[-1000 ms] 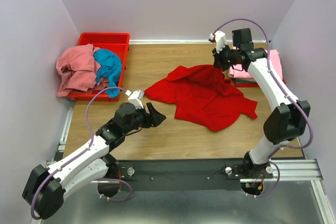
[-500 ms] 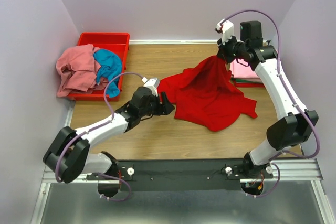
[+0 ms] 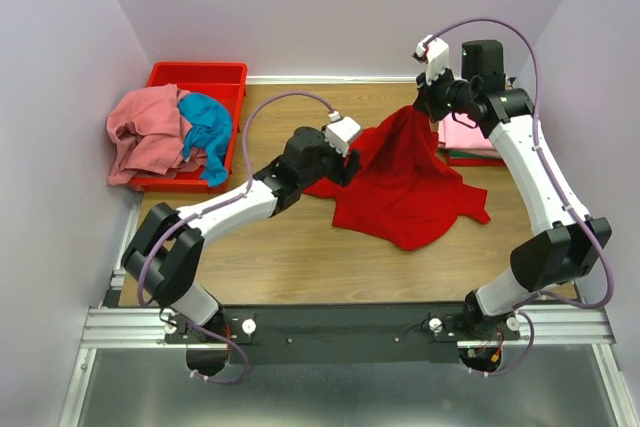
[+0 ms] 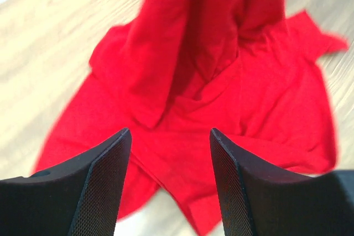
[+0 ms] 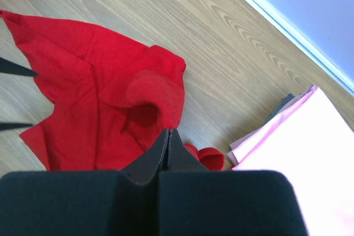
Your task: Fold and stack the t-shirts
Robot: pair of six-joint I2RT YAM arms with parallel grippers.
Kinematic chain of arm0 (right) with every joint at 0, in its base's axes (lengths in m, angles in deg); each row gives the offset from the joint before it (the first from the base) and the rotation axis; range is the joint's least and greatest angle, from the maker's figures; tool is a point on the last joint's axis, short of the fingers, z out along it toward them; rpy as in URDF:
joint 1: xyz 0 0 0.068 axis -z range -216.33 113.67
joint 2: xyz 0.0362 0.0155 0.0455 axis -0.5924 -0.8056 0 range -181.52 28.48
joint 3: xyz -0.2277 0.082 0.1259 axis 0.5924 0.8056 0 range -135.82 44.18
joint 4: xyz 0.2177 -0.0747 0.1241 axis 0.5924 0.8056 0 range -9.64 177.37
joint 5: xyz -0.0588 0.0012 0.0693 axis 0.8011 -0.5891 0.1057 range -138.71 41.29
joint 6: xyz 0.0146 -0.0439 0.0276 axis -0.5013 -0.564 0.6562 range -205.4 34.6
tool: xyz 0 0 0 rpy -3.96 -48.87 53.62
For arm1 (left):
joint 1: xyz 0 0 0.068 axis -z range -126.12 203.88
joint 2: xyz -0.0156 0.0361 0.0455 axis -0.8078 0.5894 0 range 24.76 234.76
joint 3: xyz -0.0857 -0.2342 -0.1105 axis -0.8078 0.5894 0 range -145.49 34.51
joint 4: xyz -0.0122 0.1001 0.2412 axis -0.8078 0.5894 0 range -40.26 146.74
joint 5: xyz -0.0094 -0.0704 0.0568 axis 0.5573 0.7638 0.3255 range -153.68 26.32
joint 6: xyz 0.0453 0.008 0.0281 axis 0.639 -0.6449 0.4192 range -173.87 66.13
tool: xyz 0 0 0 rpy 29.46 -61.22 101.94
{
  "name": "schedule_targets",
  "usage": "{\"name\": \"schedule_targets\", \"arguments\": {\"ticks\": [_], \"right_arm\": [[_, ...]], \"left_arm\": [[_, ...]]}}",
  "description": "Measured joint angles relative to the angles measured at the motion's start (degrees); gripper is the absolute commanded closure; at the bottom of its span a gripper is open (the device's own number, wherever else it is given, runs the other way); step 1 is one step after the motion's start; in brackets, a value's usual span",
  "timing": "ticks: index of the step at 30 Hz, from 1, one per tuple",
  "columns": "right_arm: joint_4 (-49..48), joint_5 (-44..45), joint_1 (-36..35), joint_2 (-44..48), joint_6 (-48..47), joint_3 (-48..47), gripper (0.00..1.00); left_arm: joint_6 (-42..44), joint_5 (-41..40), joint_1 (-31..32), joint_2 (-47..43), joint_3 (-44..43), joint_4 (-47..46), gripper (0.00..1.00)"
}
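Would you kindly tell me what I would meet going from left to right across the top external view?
Salmon pink t-shirt → teal t-shirt → left gripper → red t-shirt → folded pink stack.

1. One bright red t-shirt, loose and unfolded
2. One teal t-shirt, crumpled
3. One pink heap of crumpled cloth; how many shirts are in it cannot be told
4. One folded stack, light pink on top with at least one darker layer showing beneath
5. One red bin
6. One wooden table
7. Two robot arms: the left arm and the right arm
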Motion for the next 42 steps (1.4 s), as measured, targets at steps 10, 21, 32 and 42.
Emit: {"name": "schedule_targets", "arguments": {"ticks": [10, 21, 32, 42], "right_arm": [[0.07, -1.51, 0.00, 0.72, 1.38, 0.48, 0.99], [0.24, -2.43, 0.00, 1.84, 2.64, 0.59, 1.00], [0.31, -2.40, 0.00, 1.95, 3.50, 0.61, 0.99], [1.73, -0.22, 0.00, 1.88, 1.81, -0.72, 1.00]], "left_arm": [[13.33, -2.16, 3.21, 15.23, -10.69, 0.04, 0.33], [11.89, -8.66, 3.91, 25.70, -19.54, 0.39, 0.37], [6.73, -14.14, 5.05, 30.45, -23.47, 1.14, 1.00], [6.40, -20.98, 4.07, 21.20, -18.56, 3.21, 1.00]]}}
